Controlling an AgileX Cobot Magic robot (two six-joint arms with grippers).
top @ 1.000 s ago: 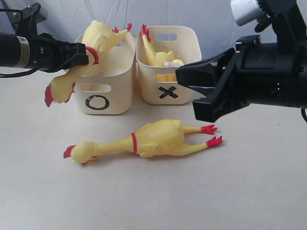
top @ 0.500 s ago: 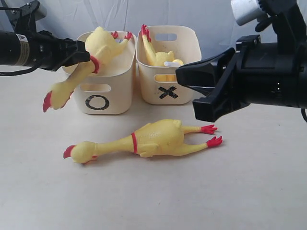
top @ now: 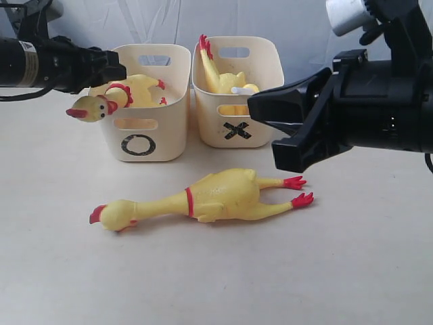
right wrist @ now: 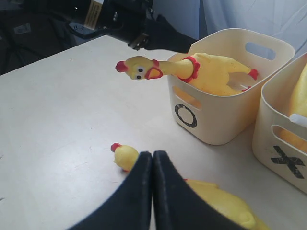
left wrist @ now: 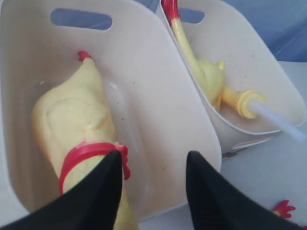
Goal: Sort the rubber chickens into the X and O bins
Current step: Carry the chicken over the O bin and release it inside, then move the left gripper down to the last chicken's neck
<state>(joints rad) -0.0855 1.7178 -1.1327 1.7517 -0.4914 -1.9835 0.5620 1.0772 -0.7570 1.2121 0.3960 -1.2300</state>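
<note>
The left gripper (left wrist: 152, 158) has its two black fingers (left wrist: 103, 191) part open with nothing between them, and it hangs at the rim of the O bin (top: 169, 132). Directly ahead of its tips a chicken (top: 139, 88) lies with its body down inside that bin. The red-banded neck crosses the rim on the gripper's side and passes close by one finger, though I cannot tell whether the two touch. Its head (top: 84, 110) sticks out in the air just below the gripper, clear of the table (top: 338, 271). Beyond the O bin from this gripper, and just beside it, stands the X bin (top: 264, 128). There a second chicken (top: 218, 76) leans against the wall nearest the gripper, with a red end poking up over the rim. A pale tube (top: 240, 89) juts from a yellow stub next to it, and I cannot tell how many chickens are in that bin. The right gripper (right wrist: 152, 155) has its fingers pressed flat together, pinching nothing, and it hangs above the table. Just below its tips a third chicken (top: 216, 196) lies on its side on the table, one end showing beside the fingertips and the body running back beneath the gripper. Both bins stand ahead of this gripper, apart from it.
</note>
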